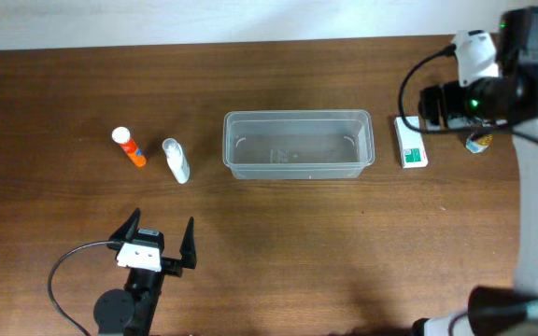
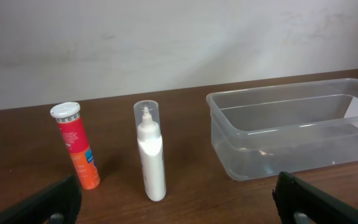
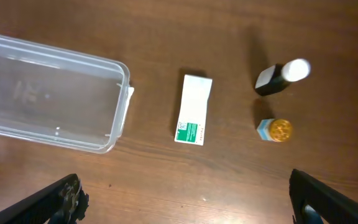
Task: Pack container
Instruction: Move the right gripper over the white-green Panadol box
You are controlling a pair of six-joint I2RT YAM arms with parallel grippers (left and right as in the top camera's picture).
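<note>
The left claw (image 1: 160, 235) hangs at the near left, fingers apart and empty. The right claw (image 3: 185, 186), also spread wide, hovers over the box (image 3: 193, 109). The container (image 1: 297, 174) sits mid-table, mouth up, its long axis running left to right, with the box just off its right end.

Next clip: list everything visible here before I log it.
container: 1, clear, mid-table, empty
tube: 1, orange with white cap, left of container
spray bottle: 1, white, beside the tube
box: 1, white and green, right of container
dark bottle: 1, white cap, right of box
small jar: 1, yellow lid, by dark bottle
table: 1, brown wood
left tool: 1, black, open, near edge
right tool: 1, black, open, right end
</note>
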